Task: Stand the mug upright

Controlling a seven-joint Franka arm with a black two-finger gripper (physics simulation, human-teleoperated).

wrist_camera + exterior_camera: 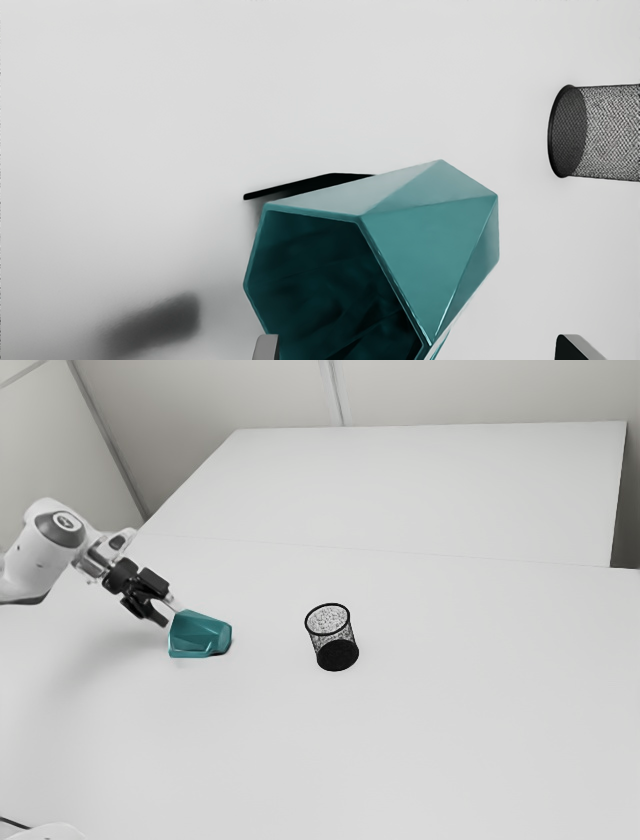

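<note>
In the exterior view my gripper is by the near end of the teal faceted mug, on the exterior view's left. The mug lies on its side on the white table. From the wrist view, the mug has its dark six-sided mouth turned toward my hand. My gripper is open, its two fingertips wide apart, with part of the mug's rim showing between them. Whether either finger touches the mug I cannot tell. A handle cannot be made out.
A black mesh cup stands upright on the table, toward the exterior view's right from the mug; the wrist view has this mesh cup beyond the mug's closed end. A white wall runs behind the table.
</note>
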